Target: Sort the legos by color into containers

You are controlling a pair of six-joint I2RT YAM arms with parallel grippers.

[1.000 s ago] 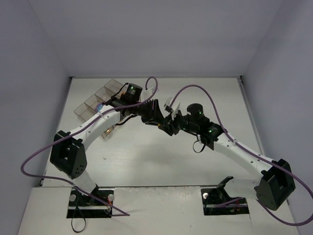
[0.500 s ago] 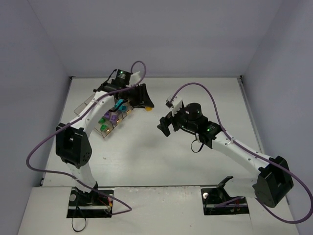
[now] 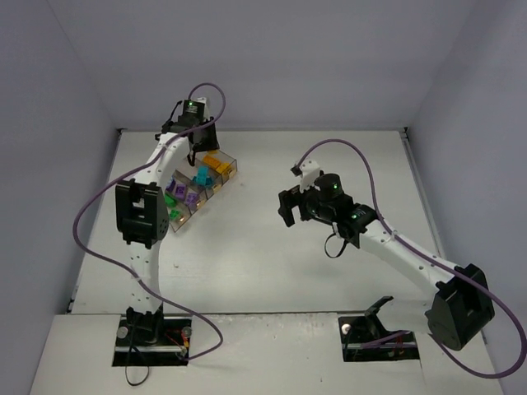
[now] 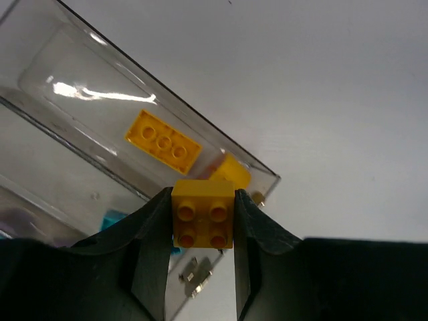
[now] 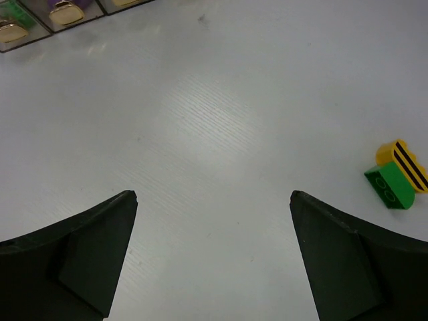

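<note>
My left gripper is shut on a yellow two-by-two lego. It hangs over the far end of the containers, above the bin that holds a flat yellow lego and another yellow one. From above, the left gripper sits at the back of the containers, whose bins show yellow, cyan, purple and green legos. My right gripper stands open and empty over bare table mid-scene. A green lego with a yellow striped piece lies to its right.
White table with grey walls on three sides. The bins' near ends with green and purple pieces show at the top left of the right wrist view. Purple cables loop above both arms.
The grippers were together at mid-table; the right one opened and drew back slightly. The left arm swung left and back with the yellow lego to the far end of the containers.
</note>
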